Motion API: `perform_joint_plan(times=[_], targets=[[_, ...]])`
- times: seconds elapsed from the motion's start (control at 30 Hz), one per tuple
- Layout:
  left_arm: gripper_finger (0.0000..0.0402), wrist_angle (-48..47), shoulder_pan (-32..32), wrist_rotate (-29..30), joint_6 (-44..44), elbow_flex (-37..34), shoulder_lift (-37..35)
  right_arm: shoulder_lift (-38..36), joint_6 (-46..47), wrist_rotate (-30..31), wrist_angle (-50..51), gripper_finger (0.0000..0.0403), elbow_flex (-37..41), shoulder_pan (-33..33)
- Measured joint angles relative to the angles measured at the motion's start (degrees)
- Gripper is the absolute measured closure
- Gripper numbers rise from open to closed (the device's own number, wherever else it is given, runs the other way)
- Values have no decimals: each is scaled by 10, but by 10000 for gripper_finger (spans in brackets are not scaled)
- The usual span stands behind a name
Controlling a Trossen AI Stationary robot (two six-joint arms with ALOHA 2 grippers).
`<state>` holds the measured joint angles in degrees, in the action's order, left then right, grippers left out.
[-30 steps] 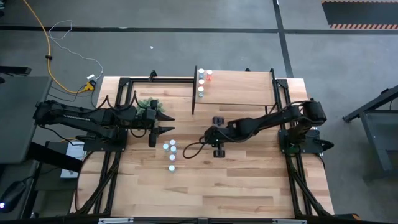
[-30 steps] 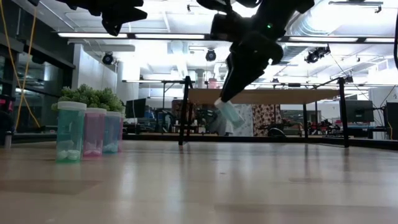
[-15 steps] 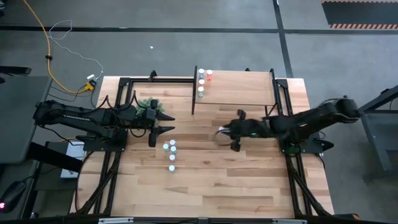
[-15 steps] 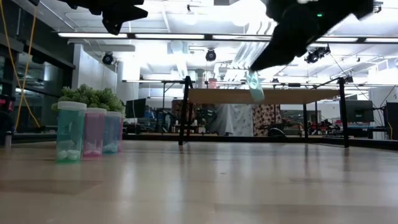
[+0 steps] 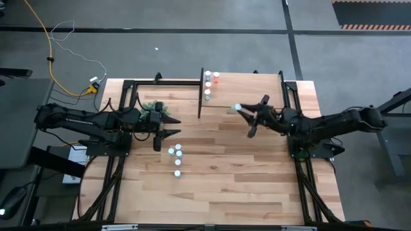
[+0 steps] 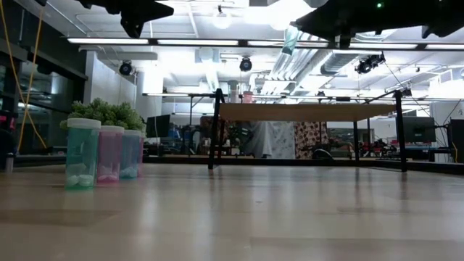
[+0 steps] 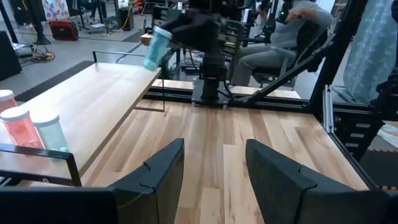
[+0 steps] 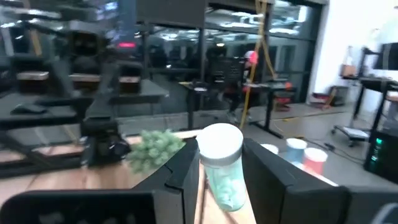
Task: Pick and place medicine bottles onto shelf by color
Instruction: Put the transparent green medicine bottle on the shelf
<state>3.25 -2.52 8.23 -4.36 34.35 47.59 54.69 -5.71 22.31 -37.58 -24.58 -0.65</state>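
My right gripper (image 5: 244,111) is shut on a teal, white-capped medicine bottle (image 8: 222,163), high over the near edge of the shelf (image 5: 247,90), a light-wood board on black supports. The left wrist view shows that bottle (image 7: 156,48) tilted above the shelf (image 7: 81,102). Several bottles (image 5: 207,85) stand on the shelf's left end. Several more (image 5: 177,156) stand on their bases on the tabletop, seen in the low view as teal (image 6: 82,153), pink (image 6: 110,153) and bluish (image 6: 131,154). My left gripper (image 5: 172,128) waits open above the table beside the plant. My right gripper pinches the bottle between its two fingers (image 8: 185,169) on the teal body (image 8: 227,186), just below the white cap (image 8: 221,144). The fingers come from the table's right. The bottle is lifted clear of table and shelf, tilted.
A bushy green plant (image 5: 154,107) sits by the left gripper. Black frame rails (image 5: 122,109) run along both sides of the table. Bare wood lies on the shelf's right part and on the near half of the table (image 5: 244,186).
My right gripper, shut on the teal bottle, has risen well above shelf height and swung toward the table's right and far edge, to the shelf's near edge, turning as it went. The bottle went with it. The left arm kept still.
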Motion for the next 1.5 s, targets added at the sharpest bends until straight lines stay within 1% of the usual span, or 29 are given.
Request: perform_joint_plan(times=[0.23, 0.4, 0.53, 0.67, 0.77, 0.93, 1.03, 1.2, 1.37, 1.5], targets=[[241, 2, 0, 13, 3, 0, 0, 14, 27, -17, 4, 306, 0, -50], [241, 5, 0, 23, 5, 0, 0, 53, 27, -19, -29, 306, -9, -76], [241, 9, 0, 30, 5, 0, 0, 107, 20, -41, -30, 306, -52, -97], [241, 10, 0, 31, 5, 0, 0, 173, 31, -49, -23, 306, -107, -121], [241, 10, 0, 31, 5, 0, 0, 221, 44, -48, -1, 306, -151, -142], [241, 10, 0, 30, 5, 0, 0, 286, 68, -55, 68, 306, -225, -172], [241, 10, 0, 29, 6, 0, 0, 316, 70, -63, 80, 306, -253, -181], [241, 8, 0, 29, 16, 0, 0, 347, 74, -52, 75, 306, -268, -190], [241, 8, 0, 29, 16, 0, 0, 354, 96, -3, 78, 306, -268, -198], [241, 8, 0, 29, 16, 0, 0, 354, 97, -1, 77, 306, -268, -200]])
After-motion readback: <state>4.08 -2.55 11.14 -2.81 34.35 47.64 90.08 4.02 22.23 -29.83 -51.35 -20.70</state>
